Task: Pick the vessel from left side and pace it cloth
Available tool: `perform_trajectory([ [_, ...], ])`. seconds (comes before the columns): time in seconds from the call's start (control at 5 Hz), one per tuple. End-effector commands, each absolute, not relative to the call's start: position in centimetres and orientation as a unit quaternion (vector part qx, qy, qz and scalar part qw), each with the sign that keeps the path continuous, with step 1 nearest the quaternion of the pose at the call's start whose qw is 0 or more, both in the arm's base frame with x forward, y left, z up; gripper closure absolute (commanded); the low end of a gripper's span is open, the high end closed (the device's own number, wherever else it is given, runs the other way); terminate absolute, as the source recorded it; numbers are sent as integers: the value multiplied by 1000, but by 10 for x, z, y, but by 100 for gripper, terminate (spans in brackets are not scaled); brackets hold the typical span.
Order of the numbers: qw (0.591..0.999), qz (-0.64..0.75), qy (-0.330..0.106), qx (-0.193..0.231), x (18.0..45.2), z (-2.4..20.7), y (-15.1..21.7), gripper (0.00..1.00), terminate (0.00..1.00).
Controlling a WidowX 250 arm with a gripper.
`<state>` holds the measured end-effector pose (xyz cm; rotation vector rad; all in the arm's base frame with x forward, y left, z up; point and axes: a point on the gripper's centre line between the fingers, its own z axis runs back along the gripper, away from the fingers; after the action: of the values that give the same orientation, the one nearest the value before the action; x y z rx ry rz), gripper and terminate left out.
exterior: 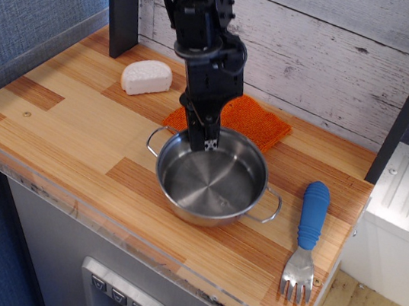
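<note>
One vessel sits mid-counter toward the front edge, its back rim clamped by the end effector. One cloth lies behind it. One white lump, one fork.

I am operating over a mock kitchen counter. Evidence: a wood-laminate worktop edged in clear acrylic, a whitewashed plank backsplash behind the fingers, a steel pot just below them, a blue-handled fork well to one side of them, and appliance buttons under the counter.
</note>
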<state>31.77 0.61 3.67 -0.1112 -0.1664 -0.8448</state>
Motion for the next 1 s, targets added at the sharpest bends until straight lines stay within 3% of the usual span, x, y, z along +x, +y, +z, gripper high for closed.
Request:
perform_trajectory([
  [0.0,922,-358,-143,-42,345,88,20,100,0],
  [0.4,937,-317,-143,-39,374,89,40,100,0],
  [0.8,948,-294,-120,-32,394,66,52,100,0],
])
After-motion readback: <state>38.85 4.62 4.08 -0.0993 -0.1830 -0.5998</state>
